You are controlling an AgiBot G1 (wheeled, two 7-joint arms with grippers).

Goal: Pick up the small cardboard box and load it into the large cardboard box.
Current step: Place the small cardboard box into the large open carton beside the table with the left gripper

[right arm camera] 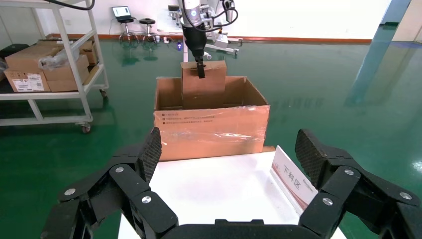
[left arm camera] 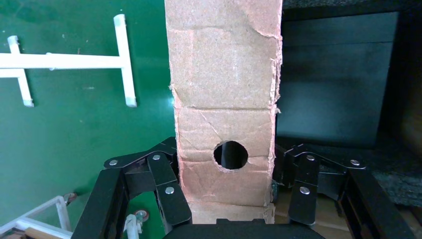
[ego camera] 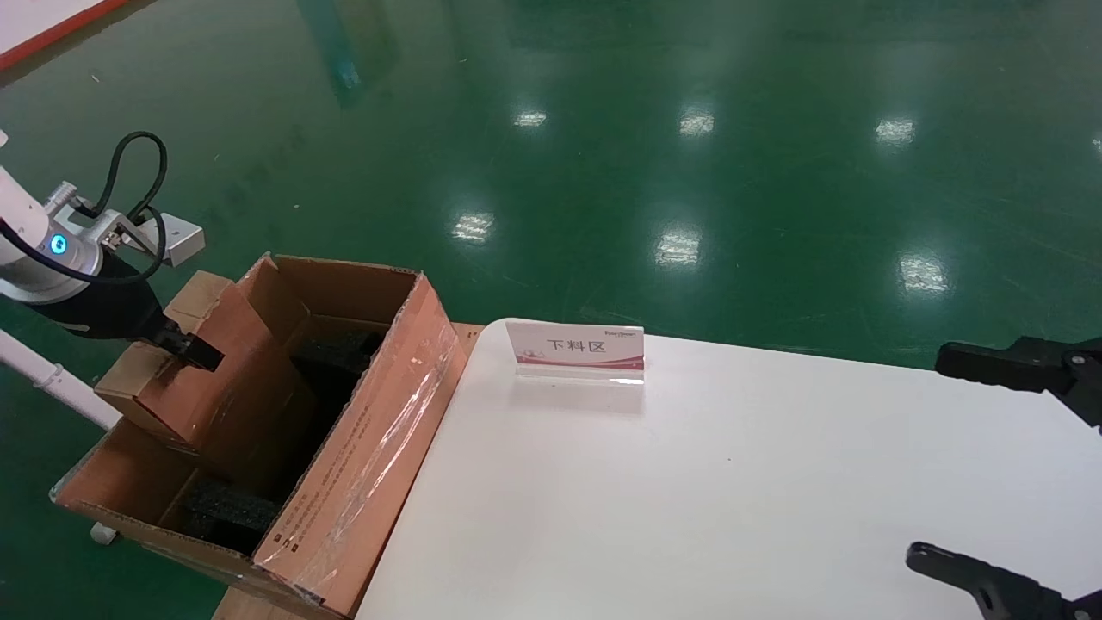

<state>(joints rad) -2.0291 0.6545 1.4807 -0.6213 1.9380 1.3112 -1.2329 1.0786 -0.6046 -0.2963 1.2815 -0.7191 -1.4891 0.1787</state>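
Left gripper fingers clamp the flat orange-brown small cardboard box, upright at frame left, partly inside the long taped brown large cardboard box. Lower straight between black foam blocks, then release. Right gripper idle, fingers spread over white counter.

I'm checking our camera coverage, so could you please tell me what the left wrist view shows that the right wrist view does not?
Of the two, only the left wrist view shows the round hole in the small cardboard box and the left gripper clamping its sides. Of the two, only the right wrist view shows the open right gripper, the white table, the sign and the large cardboard box from outside. Both show the small box over the large one.
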